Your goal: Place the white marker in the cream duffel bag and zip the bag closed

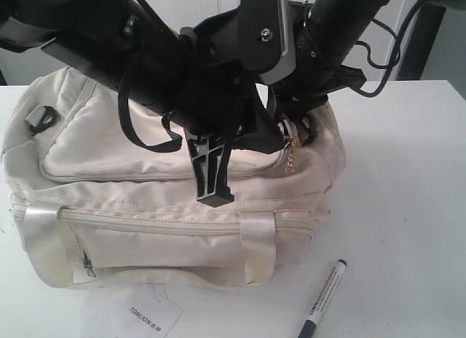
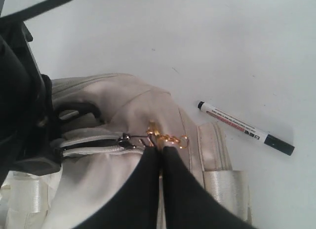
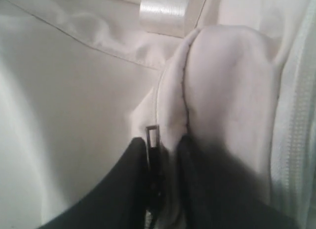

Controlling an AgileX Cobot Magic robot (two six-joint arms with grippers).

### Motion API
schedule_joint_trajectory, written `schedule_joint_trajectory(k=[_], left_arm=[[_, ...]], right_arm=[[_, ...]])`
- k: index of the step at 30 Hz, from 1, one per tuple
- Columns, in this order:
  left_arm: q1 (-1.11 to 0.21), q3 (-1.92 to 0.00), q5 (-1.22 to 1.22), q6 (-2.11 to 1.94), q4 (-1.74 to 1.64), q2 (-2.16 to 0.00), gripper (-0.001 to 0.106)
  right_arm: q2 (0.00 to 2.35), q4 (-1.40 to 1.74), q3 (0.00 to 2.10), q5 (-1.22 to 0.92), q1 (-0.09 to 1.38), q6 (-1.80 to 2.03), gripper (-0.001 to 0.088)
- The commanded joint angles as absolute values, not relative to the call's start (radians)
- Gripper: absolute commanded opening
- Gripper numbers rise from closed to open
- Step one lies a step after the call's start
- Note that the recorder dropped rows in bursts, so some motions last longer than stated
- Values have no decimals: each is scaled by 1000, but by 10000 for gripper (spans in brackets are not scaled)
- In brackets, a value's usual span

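Note:
The cream duffel bag (image 1: 145,152) lies on the white table with both arms low over its top. The white marker (image 1: 322,298) lies on the table off the bag's front right corner, also seen as the marker (image 2: 245,128) in the left wrist view. My left gripper (image 2: 161,150) is shut, its tips pinching the gold chain zip pull (image 2: 168,137) at the end of the top zip. My right gripper (image 3: 165,142) is closed on a raised fold of bag fabric (image 3: 217,91), with a small metal pull (image 3: 152,137) between its fingers. Part of my left gripper hangs over the bag's front.
A cream webbing handle (image 1: 255,240) and front zip pocket (image 1: 167,225) face the table's front edge. A white paper tag (image 1: 154,317) lies by the bag's base. Black cables (image 1: 378,61) hang from the right arm. Bare table (image 1: 408,207) spreads to the bag's right.

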State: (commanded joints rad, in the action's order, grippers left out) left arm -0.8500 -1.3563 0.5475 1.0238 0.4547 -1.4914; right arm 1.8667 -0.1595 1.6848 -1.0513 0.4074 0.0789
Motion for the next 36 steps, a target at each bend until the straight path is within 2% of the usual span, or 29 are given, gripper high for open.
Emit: schedule_joint_trajectory(k=[20, 36], left_arm=[[-850, -1356, 576, 989, 455, -1490, 0], [-850, -1356, 696, 989, 507, -1490, 0]], right_arm=[[1864, -130, 1756, -998, 399, 95, 0], [1864, -130, 1756, -961, 378, 109, 0]])
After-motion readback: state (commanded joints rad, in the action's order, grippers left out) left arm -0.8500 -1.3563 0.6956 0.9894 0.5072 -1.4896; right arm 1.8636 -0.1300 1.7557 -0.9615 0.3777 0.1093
